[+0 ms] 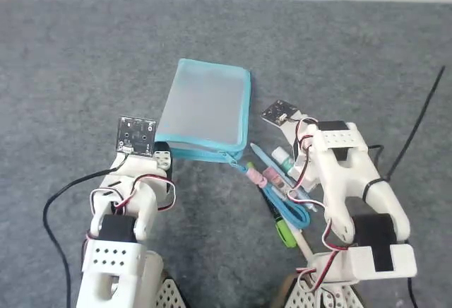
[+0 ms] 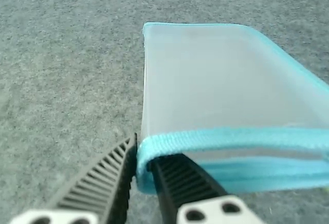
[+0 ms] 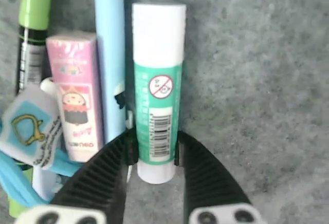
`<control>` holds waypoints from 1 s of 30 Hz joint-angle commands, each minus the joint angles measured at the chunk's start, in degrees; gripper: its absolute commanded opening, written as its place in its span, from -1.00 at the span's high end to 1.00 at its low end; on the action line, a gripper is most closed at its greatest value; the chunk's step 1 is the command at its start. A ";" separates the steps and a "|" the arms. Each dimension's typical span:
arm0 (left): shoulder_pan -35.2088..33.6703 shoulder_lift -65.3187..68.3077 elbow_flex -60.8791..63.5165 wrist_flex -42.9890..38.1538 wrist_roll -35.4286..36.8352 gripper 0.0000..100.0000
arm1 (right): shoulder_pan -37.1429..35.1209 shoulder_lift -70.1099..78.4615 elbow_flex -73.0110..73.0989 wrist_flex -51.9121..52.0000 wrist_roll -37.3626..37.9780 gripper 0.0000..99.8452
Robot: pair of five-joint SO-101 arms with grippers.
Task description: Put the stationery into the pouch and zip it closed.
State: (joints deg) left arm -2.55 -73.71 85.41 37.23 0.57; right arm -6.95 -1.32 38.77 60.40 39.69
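Observation:
The translucent pouch (image 1: 205, 110) with teal trim lies flat mid-table, its zipper edge facing the arms. My left gripper (image 2: 141, 175) is shut on the pouch's (image 2: 221, 85) near left corner, pinching the teal edge. The stationery lies in a heap right of the pouch: a white-and-green glue stick (image 3: 157, 80), a light blue pen (image 3: 109, 54), a pink eraser (image 3: 77, 95) and a green marker (image 3: 33, 18). My right gripper (image 3: 154, 157) is down over this heap (image 1: 279, 181), shut on the bottom end of the glue stick, one finger on each side.
A blue cord (image 1: 293, 212) with a paper tag (image 3: 31, 126) is tangled among the pens. The zipper pull (image 1: 232, 158) sits at the pouch's near right corner. Grey carpet (image 1: 85, 61) surrounds everything; a black cable (image 1: 417, 128) runs off to the right.

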 commanded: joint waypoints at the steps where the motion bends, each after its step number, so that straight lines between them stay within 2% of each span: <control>1: -0.53 -1.41 -0.31 -2.02 0.53 0.98 | 0.40 -0.66 -5.19 6.20 -4.40 0.99; 7: -0.44 -1.41 -0.13 -2.11 0.53 0.98 | 0.31 -5.41 -12.92 15.87 -11.87 0.99; 14: -0.18 -1.41 -0.22 -2.11 0.53 0.98 | -2.68 -25.80 -13.01 23.52 -15.30 0.99; 18: -0.09 -1.41 -0.31 -2.20 0.53 0.98 | -9.98 -36.26 -13.01 30.81 -15.12 0.99; 25: -0.09 -1.41 -0.13 -2.20 0.53 0.98 | -32.92 -45.41 -9.14 33.98 -15.47 0.99; 30: 1.05 -1.41 -0.22 -2.20 0.53 0.98 | -35.47 -40.57 -8.70 29.76 -18.46 0.99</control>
State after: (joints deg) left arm -2.55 -73.71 86.29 37.23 0.57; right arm -41.41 -43.87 30.59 92.92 22.46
